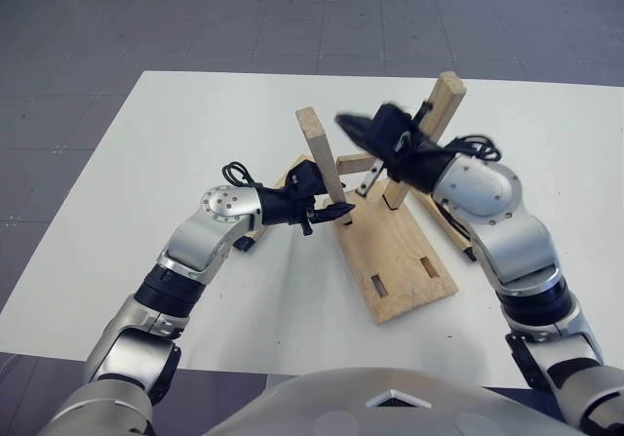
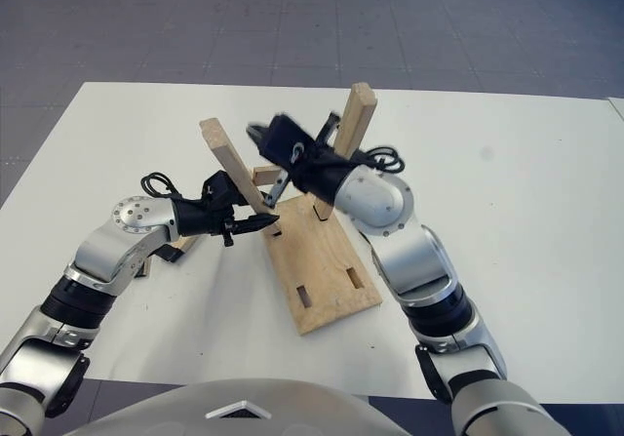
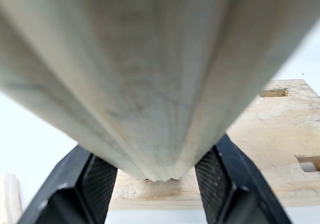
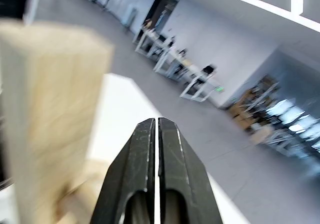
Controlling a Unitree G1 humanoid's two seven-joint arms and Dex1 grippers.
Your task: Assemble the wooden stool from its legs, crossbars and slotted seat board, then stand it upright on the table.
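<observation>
Tilted wooden leg (image 3: pixel 150 73) in left gripper (image 3: pixel 156 183)

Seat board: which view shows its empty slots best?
Left eye view: most of the seat board shows, with two empty slots. Right eye view shows the same. Left wrist view catches a part behind the leg.

Hand (image 3: pixel 155 176) clamps leg (image 3: pixel 150 83) (seat board (image 3: pixel 280 129) behind).

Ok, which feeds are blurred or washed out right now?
Left eye view: even light, soft shadows, but the right hand is motion-smeared. Left wrist view: the leg gripped by the left hand is too close and out of focus; the seat board behind reads fine. Right wrist view: a wooden leg and the room are blurred, ceiling strips glare.
</observation>
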